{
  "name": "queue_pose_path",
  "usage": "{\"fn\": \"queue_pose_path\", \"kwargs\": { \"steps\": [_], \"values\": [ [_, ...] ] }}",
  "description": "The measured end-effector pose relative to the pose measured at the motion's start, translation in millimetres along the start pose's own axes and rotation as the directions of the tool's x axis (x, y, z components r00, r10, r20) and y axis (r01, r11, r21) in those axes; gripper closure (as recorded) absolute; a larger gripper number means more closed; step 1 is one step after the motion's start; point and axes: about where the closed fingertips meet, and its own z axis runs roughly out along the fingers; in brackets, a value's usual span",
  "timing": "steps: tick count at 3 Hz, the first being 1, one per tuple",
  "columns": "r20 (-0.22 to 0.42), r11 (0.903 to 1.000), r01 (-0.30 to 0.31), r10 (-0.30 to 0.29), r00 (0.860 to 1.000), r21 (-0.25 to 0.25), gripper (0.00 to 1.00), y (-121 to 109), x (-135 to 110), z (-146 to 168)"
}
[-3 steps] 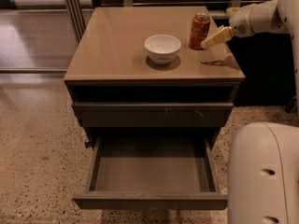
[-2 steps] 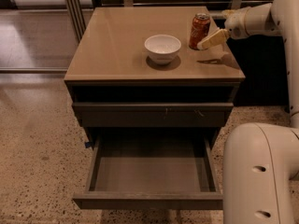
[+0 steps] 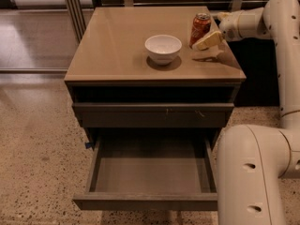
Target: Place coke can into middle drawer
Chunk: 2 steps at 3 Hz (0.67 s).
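Observation:
The coke can (image 3: 200, 28), red-orange with a silver top, stands upright at the back right of the cabinet top (image 3: 117, 46). My gripper (image 3: 205, 41) comes in from the right at tabletop height and is right beside the can's lower right side, touching or nearly touching it. The middle drawer (image 3: 150, 175) is pulled open below, and its flat grey floor holds nothing.
A white bowl (image 3: 162, 48) sits on the cabinet top just left of the can. A shut grey drawer front (image 3: 152, 115) lies above the open drawer. My white arm (image 3: 281, 55) and base (image 3: 253, 172) fill the right side. Speckled floor surrounds the cabinet.
My gripper has moved left, closing in on the can's right side. The can, bowl and drawer have not moved.

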Motion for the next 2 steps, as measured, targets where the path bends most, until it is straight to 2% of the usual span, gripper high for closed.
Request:
{"fn": "queue_pose_path", "kwargs": {
  "steps": [2],
  "values": [
    [0.012,0.9999,0.008,-0.007,1.000,-0.014,0.00,6,-1,22]
  ]
}}
